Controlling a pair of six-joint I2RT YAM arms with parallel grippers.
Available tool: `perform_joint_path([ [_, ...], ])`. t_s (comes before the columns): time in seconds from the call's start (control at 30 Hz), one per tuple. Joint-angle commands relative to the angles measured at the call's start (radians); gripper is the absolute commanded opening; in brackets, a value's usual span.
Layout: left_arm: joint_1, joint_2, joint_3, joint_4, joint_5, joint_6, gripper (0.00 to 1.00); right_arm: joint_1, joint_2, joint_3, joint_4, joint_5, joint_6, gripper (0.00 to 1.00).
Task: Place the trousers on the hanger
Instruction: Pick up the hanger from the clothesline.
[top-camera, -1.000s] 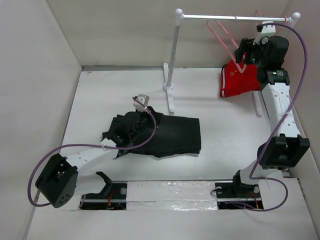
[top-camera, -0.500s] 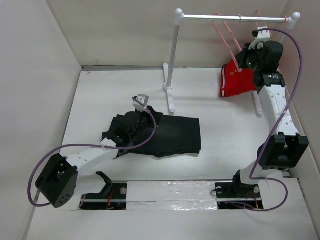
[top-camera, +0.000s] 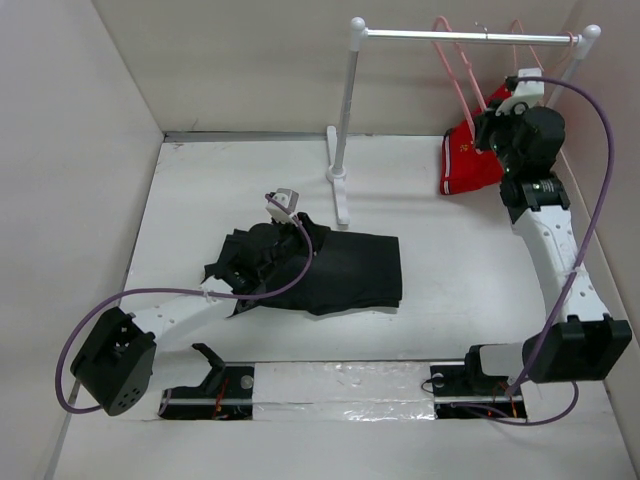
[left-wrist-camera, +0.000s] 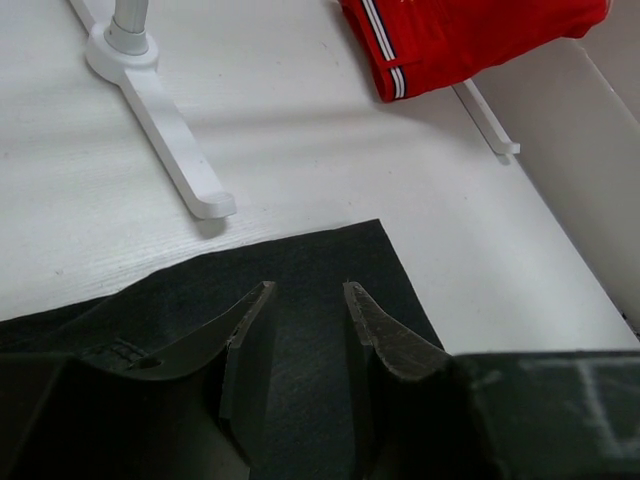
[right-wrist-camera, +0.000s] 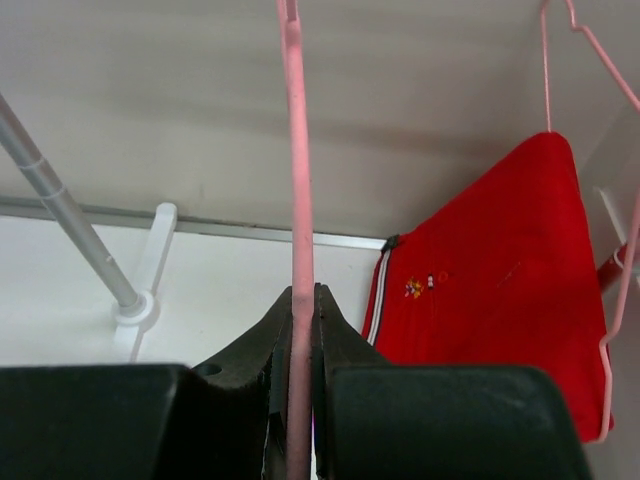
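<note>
In the top external view, we find the trousers (top-camera: 345, 270) lying folded on the table (top-camera: 220, 180) with their long axis left to right. Their bunched left end blends with the left gripper (top-camera: 255, 255), so we cannot read its jaws there, while the right arm reaches up to the hanger (top-camera: 455, 70) hung from the rail (top-camera: 450, 35). In the left wrist view, the left gripper (left-wrist-camera: 308, 290) stands partly open over the trousers (left-wrist-camera: 320, 250) and holds nothing. In the right wrist view, the right gripper (right-wrist-camera: 302, 292) is clamped on the hanger (right-wrist-camera: 294, 150), whose bar runs straight up out of frame beside the red shorts (right-wrist-camera: 480, 300).
</note>
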Motion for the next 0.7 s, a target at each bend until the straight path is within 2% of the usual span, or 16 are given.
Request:
perform_joint_path([
  [0.0, -0.007, -0.018, -0.004, 0.068, 0.053, 0.006, 0.30, 0.006, -0.058, -0.125, 0.108, 0.065, 0.014, 0.00],
  [0.2, -0.007, -0.007, 0.004, 0.097, 0.084, 0.003, 0.30, 0.048, -0.145, -0.312, 0.175, 0.058, 0.088, 0.00],
  [0.3, -0.007, -0.001, 0.013, 0.121, 0.096, -0.009, 0.31, 0.127, -0.181, -0.397, 0.187, 0.149, 0.097, 0.00],
  [0.4, -0.048, 0.036, 0.088, 0.082, 0.093, -0.017, 0.32, 0.208, -0.209, -0.513, 0.187, 0.252, 0.109, 0.00],
  [0.5, -0.139, 0.099, 0.176, 0.039, 0.000, -0.005, 0.35, 0.269, -0.233, -0.633, 0.181, 0.348, 0.140, 0.00],
  [0.67, -0.197, 0.270, 0.335, 0.042, 0.093, -0.086, 0.37, 0.323, -0.302, -0.805, 0.197, 0.414, 0.142, 0.00],
])
